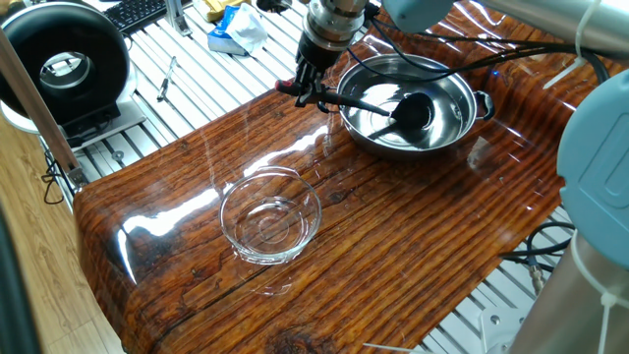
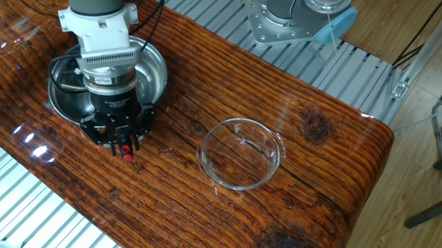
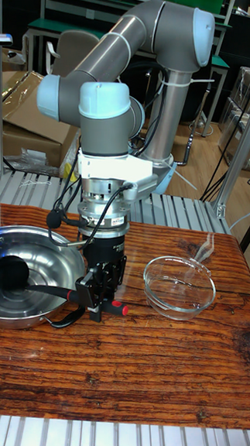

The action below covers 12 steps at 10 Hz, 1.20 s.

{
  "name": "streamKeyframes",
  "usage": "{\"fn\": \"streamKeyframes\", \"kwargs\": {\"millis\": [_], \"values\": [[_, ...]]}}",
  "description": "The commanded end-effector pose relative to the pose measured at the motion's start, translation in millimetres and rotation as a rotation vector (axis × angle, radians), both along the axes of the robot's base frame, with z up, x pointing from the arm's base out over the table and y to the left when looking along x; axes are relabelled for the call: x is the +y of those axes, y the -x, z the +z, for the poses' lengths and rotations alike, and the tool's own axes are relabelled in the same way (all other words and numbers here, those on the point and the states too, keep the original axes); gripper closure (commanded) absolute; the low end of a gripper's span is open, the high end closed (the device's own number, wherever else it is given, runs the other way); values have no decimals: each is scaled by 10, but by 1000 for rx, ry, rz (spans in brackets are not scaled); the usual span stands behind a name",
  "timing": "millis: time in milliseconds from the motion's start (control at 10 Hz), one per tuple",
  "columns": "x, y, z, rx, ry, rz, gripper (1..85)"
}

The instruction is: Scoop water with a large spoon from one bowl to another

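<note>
**A:** Where does it stand?

**B:** The fingers (image 3: 98,293) are closed on the end of the ladle (image 1: 383,111), near its red tip. The handle runs over the rim of the steel bowl (image 1: 464,126), and the scoop sits low inside it, among the bright reflections where the water (image 1: 373,98) seems to lie. The glass bowl (image 1: 270,214) stands well apart, nearer the front of the counter (image 1: 413,246), and looks empty.

**A:** So the dip is the step in hand. How would you do it well?

**B:** I'd get the scoop right under, then bring it up level and slowly. With such a long handle, a small tilt at the wrist becomes a large one at the scoop. The lift should clear the steel rim before crossing, and the pour belongs over the middle of the glass, which is narrow.

**A:** And the surroundings?

**B:** The counter is glossy dark wood with strong grain, and glare would hide any spilled drops. It rests on a ribbed metal bench. Cables (image 1: 511,59) trail behind the steel bowl. A black fan (image 1: 64,64) and a keyboard (image 1: 138,12) sit beyond the edge.
</note>
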State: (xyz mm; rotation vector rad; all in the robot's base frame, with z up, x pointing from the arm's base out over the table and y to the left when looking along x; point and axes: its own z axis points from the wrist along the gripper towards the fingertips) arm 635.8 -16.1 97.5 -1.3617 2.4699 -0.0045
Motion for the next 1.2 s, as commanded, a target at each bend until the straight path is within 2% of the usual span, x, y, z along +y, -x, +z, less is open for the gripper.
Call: {"fn": "streamKeyframes", "kwargs": {"millis": [0,300,600,900,1100], "values": [[-26,30,-3,11,-3,-13,420],[-85,60,-22,21,16,-23,420],[-88,60,-36,22,14,-28,420],[-110,52,-33,23,18,-52,487],[-145,47,-41,24,29,-73,570]]}}
